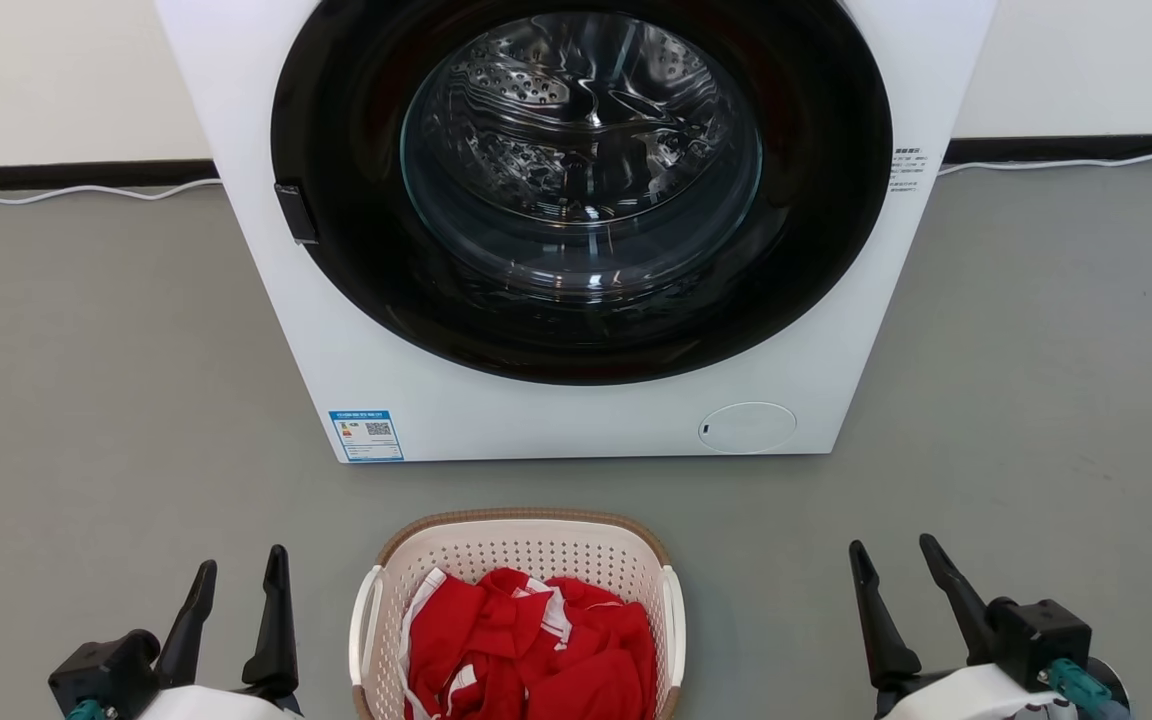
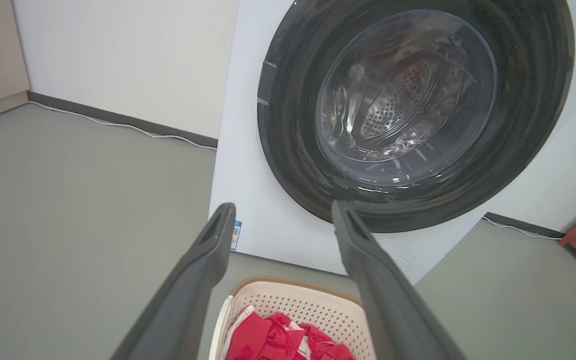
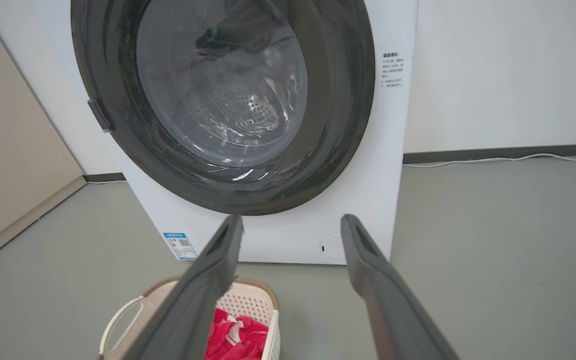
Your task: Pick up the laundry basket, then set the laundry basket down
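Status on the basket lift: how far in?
Done: nothing yet. The cream-white perforated plastic laundry basket with brown rim sits on the grey floor before the white washer, red cloth inside. In hand: nothing; left pincer and right pincer open either side, clear of its handles. Left: grasp, lift, set down.

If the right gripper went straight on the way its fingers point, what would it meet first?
Probably the washer: the open right gripper aims at its white front below the door. The laundry basket lies lower, left of that line. Depth is unclear.
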Controlling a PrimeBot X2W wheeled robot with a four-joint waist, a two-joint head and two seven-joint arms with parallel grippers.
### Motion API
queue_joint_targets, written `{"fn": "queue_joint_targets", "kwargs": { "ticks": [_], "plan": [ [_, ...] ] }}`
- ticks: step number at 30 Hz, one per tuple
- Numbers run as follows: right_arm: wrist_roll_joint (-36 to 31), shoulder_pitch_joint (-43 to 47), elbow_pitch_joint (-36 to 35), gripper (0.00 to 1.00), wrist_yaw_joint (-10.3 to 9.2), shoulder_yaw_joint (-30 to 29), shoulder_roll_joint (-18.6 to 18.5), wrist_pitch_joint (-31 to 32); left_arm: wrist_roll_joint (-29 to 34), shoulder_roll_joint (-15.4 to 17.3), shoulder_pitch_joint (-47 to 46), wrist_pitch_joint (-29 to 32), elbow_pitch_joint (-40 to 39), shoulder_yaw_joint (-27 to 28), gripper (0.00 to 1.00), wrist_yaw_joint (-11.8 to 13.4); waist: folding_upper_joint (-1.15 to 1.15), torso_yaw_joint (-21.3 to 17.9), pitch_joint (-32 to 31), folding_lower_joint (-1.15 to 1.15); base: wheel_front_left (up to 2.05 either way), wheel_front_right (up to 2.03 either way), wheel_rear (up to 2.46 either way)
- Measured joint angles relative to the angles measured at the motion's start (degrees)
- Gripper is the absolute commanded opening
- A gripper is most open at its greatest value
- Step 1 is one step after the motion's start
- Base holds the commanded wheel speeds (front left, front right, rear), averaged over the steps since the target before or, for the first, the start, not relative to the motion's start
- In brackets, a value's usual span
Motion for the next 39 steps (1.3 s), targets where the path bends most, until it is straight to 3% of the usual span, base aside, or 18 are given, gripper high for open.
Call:
{"fn": "queue_joint_targets", "kwargs": {
  "ticks": [12, 28, 39],
  "plan": [
    [-8.1, 0.0, 0.5, 1.0, 0.01, 0.3, -0.1, -1.9, 7.2, 0.2, 0.9, -1.9, -0.1, 0.2, 1.0, 0.0, 0.0, 0.0, 0.1, 0.0, 0.0, 0.0, 0.0],
    [-8.0, -0.2, 1.1, 1.0, 0.01, 0.4, -0.1, -2.1, 7.1, 0.7, 1.0, -1.9, -0.1, 0.5, 1.0, 0.0, 0.0, 0.0, 1.7, 0.0, 0.0, 0.0, 0.0],
    [-5.8, -5.3, 4.2, 1.0, 0.01, 2.2, -0.3, -2.1, 4.5, 3.7, -0.9, -1.9, 0.4, -0.4, 1.0, 0.0, 0.0, -0.3, 7.7, 0.0, 0.0, 0.0, 0.0]
  ]
}}
